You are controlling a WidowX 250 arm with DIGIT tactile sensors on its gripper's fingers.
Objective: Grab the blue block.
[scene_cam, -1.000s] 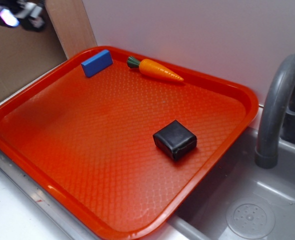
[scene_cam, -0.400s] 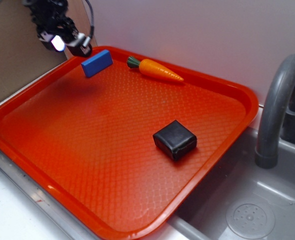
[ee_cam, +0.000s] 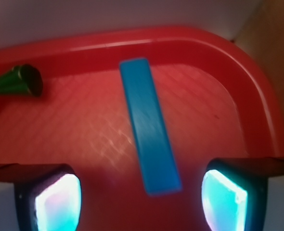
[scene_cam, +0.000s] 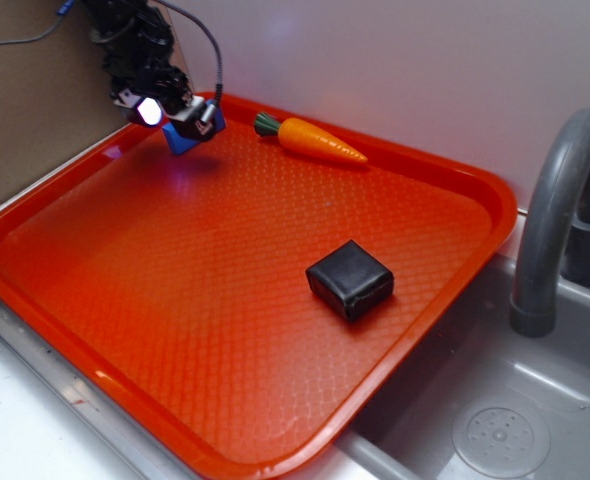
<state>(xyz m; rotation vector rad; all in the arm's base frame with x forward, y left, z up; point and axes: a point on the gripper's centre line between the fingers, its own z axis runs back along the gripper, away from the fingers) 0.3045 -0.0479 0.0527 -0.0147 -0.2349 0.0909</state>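
The blue block (ee_cam: pixel 149 127) lies flat in the far left corner of the red tray (scene_cam: pixel 225 300), a long bright blue slab seen lengthwise in the wrist view. In the exterior view only a small part of the blue block (scene_cam: pixel 178 142) shows under the gripper (scene_cam: pixel 175 112), which hovers right over it. In the wrist view the gripper (ee_cam: pixel 142 202) is open. Its two glowing pads (ee_cam: pixel 58 202) stand wide apart, one on each side of the block's near end, apart from it.
An orange toy carrot (scene_cam: pixel 315 140) lies along the tray's far rim, its green top (ee_cam: pixel 17 82) right of the block. A glossy black cube (scene_cam: pixel 350 278) sits mid-right on the tray. A grey faucet (scene_cam: pixel 560 210) and sink (scene_cam: pixel 495 430) are at right. Cardboard (scene_cam: pixel 35 110) stands behind the tray's left corner.
The gripper has come down from the top left corner of the view to just above the blue block, now covering most of it. The block, carrot and cube have not moved.
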